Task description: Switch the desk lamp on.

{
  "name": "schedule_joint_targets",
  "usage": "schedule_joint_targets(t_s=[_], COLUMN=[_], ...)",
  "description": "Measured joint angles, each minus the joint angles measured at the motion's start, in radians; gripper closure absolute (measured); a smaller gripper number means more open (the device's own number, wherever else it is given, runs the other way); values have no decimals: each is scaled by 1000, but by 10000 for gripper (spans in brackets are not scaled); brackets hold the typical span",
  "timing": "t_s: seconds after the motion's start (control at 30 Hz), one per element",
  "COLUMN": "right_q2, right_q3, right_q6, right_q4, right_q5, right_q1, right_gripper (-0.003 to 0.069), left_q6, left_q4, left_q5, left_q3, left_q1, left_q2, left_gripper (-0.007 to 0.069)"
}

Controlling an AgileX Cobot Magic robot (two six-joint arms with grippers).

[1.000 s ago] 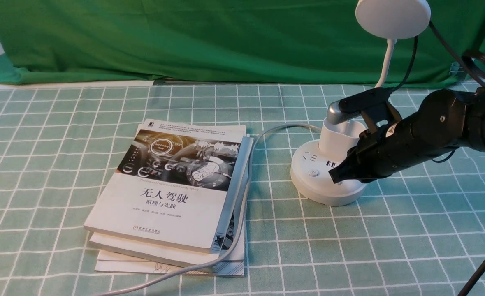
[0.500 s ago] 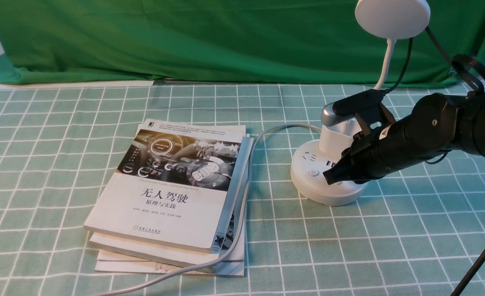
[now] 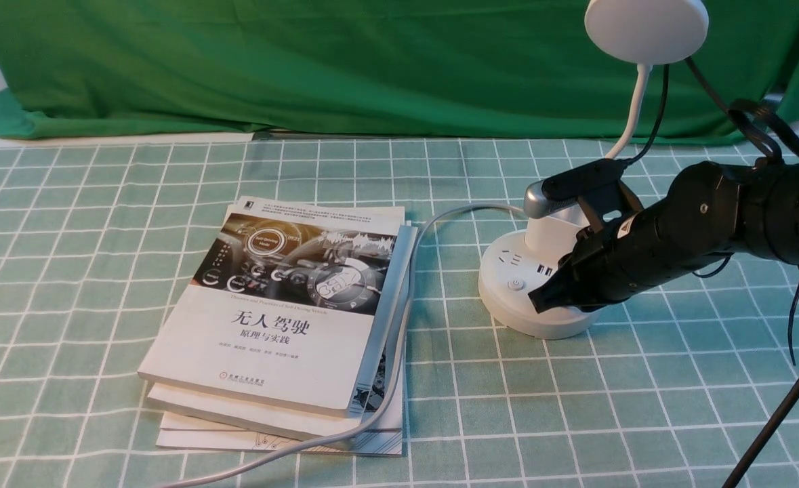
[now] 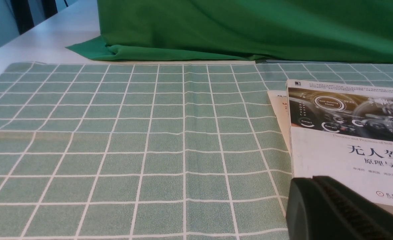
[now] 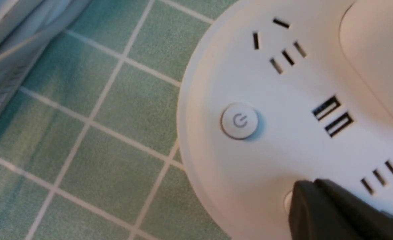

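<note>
On the desk lamp [image 5: 283, 100], right claw [image 5: 313, 196] half-covers button [image 5: 287, 201].

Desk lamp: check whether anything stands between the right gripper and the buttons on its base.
Nothing visible does. The right gripper is over the base of the desk lamp, its tip partly hiding a second button. The power button beside it lies bare. The books lie off to the left.
</note>
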Motion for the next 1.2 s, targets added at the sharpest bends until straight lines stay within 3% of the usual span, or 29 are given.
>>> schedule_joint_targets(t_s=[0.73,0.93,1.07,1.2], right_q2=[-28,-291,-556,-784], right_q3=[-6,44,199,358], right_q6=[4,87,177,193], right_q4=[-2,-69,-141,-151], right_q5=[79,122,97,12], right_q1=[0,-17,-17,-17], right_gripper=[628,624,620,615], left_q6=[0,0,0,0], left_q4=[0,0,0,0], left_q5=[0,0,0,0], left_q3=[0,0,0,0], left_q1=[0,0,0,0], left_q2=[0,0,0,0], left_gripper=[603,603,603,603])
